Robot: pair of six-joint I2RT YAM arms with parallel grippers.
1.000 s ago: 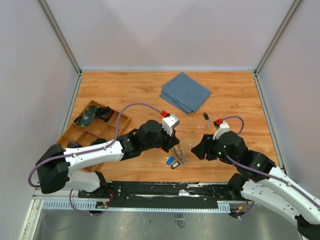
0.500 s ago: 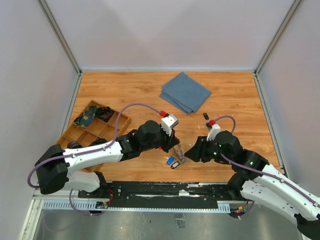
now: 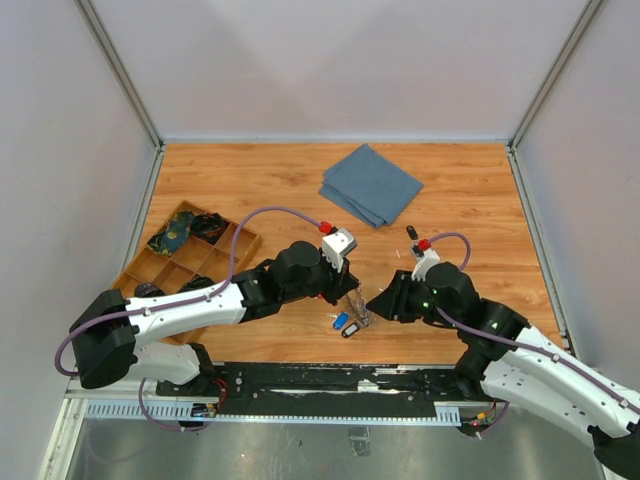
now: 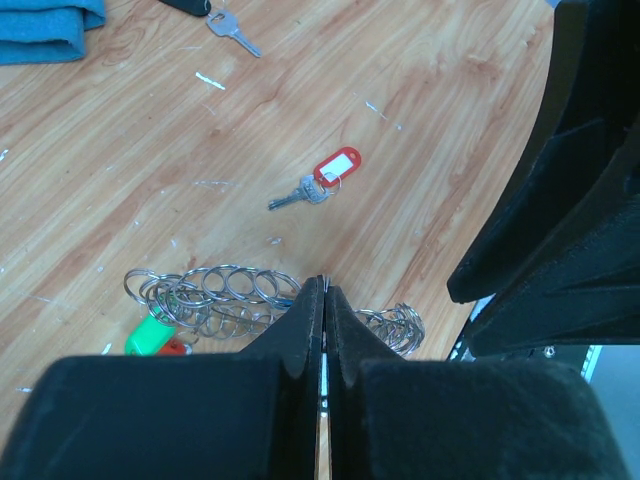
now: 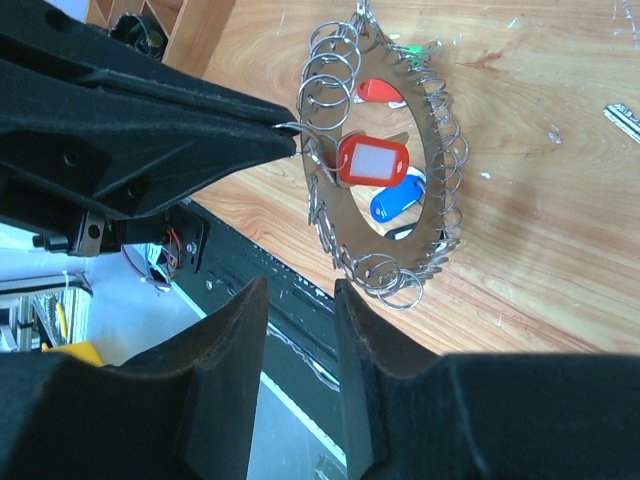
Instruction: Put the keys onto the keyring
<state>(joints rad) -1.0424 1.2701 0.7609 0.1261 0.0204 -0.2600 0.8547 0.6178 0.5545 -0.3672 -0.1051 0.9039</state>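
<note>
My left gripper [image 3: 351, 291] is shut on the rim of the keyring [image 3: 359, 308], a big silvery ring of coiled loops, and holds it on edge over the wood. In the left wrist view the shut jaws [image 4: 325, 288] pinch it, with coils [image 4: 215, 292] on either side. A red-tagged key [image 4: 326, 178] lies on the wood just beyond the ring. My right gripper [image 3: 377, 303] is open and empty, close to the right of the ring [image 5: 440, 150]. There the red tag [image 5: 372, 160] and a blue tag [image 5: 397, 200] show across the ring's open centre. Blue [image 3: 340, 320] and black [image 3: 350, 329] keys lie below the ring.
A black-headed key [image 3: 412, 233] lies behind my right arm. A folded blue cloth [image 3: 370, 185] lies at the back. A wooden compartment tray [image 3: 140, 268] stands at the left. A green tag [image 4: 150, 338] shows at the ring's far side. The table's front edge and black rail [image 3: 330, 382] are near.
My right arm has moved left, and its open gripper has come close to the keyring. My left gripper and the ring have stayed in place.
</note>
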